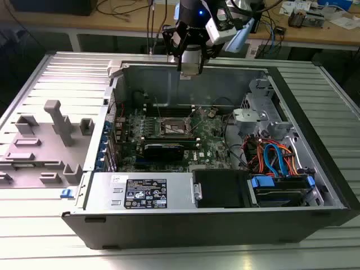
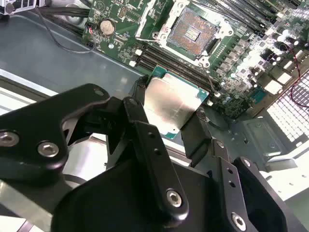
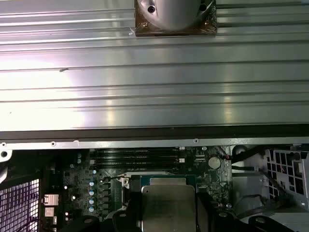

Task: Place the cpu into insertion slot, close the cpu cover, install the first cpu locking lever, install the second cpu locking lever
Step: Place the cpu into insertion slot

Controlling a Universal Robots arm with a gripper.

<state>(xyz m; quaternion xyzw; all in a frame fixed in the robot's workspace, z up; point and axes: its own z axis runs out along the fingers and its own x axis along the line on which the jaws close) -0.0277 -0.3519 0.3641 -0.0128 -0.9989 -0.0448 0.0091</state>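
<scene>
End effector (image 2: 169, 110) clamped on cpu (image 2: 173, 96) edges, held well apart from insertion slot (image 2: 195, 30), slot pins exposed. Risk: edge grip slips, or chip arrives rotated, bending slot pins.

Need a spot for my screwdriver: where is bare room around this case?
Bare ribbed table runs in front of the case and past it at the exterior view's right. Crowded: the grey fixture at the exterior view's left, cables inside.

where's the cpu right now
In the second wrist view the cpu is clamped in the gripper, raised above the green board, apart from the empty insertion slot.
</scene>
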